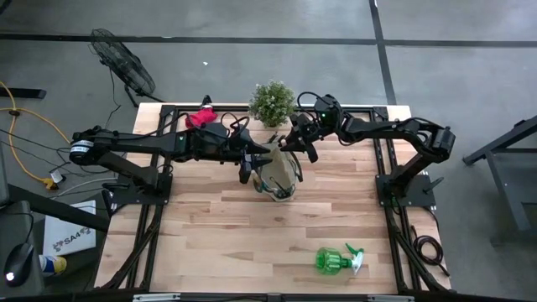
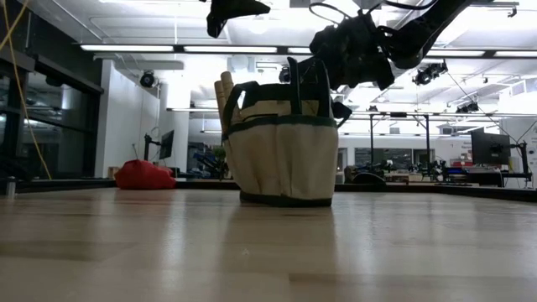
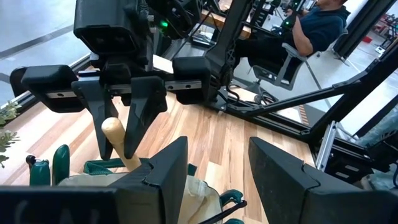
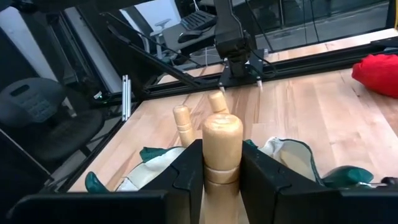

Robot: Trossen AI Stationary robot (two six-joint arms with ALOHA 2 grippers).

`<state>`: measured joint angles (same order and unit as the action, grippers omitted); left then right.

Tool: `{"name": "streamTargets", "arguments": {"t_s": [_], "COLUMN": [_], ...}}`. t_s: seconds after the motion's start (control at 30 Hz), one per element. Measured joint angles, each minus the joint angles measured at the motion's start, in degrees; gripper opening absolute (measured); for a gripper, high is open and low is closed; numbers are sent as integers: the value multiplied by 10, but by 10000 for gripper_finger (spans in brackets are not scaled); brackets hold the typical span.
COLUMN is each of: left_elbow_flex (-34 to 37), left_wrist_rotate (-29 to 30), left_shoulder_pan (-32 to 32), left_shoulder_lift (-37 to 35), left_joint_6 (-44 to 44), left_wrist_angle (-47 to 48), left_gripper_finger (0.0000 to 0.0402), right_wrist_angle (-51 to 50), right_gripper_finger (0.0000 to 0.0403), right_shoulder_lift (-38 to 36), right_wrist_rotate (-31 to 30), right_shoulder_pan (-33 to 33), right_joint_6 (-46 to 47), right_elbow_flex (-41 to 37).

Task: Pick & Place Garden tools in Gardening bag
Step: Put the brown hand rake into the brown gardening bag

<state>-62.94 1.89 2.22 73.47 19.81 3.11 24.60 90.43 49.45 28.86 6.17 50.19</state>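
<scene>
Right jaws slightly open around upright trowel handle (image 4: 221,149) over gardening bag (image 2: 285,151); left jaws apart, empty.

The metal blades of the trowels (image 4: 222,146) are hidden inside the gardening bag (image 2: 284,155); only wooden handles show above its rim. In the high view both arms cover much of the bag's opening, so its contents cannot be made out there. The red glove bundle (image 4: 379,73) is cut off by the right wrist view's edge.
</scene>
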Motion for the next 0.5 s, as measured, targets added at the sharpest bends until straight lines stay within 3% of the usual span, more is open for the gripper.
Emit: {"name": "streamTargets", "arguments": {"t_s": [0.5], "left_elbow_flex": [0], "left_wrist_rotate": [0], "left_shoulder_pan": [0], "left_shoulder_lift": [0], "left_joint_6": [0], "left_wrist_angle": [0], "left_gripper_finger": [167], "right_wrist_angle": [-1], "right_gripper_finger": [84], "right_shoulder_lift": [-1], "right_wrist_rotate": [3], "right_shoulder_pan": [0], "right_joint_6": [2], "right_elbow_flex": [0]}}
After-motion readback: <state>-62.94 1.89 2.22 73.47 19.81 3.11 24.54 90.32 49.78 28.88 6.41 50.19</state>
